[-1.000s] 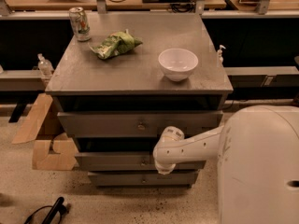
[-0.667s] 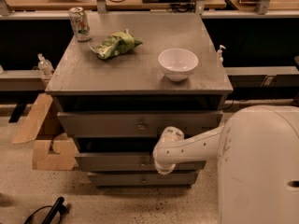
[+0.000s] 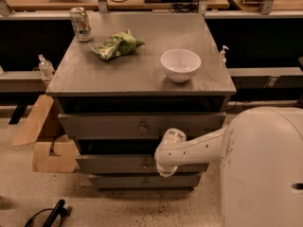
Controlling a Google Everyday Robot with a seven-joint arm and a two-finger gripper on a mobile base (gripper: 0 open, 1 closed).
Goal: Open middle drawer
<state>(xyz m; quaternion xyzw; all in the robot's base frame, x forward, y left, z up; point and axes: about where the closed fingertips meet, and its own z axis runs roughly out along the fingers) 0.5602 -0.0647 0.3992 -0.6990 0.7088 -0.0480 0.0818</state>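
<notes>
The middle drawer [image 3: 113, 164] — second of three grey fronts, between the upper front [image 3: 104, 125] and the lower front [image 3: 123, 180] — has the gripper [image 3: 162, 168] at its face just right of centre; whether the gripper is apart or together cannot be told.

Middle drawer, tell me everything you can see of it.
The middle drawer is a wide, shallow grey front, plain and flat, second of three, with a small knob near centre. A dark gap shows above it; whether it is pulled out is unclear. The tool sits at its front just beside the knob, the white arm hiding part of it.
</notes>
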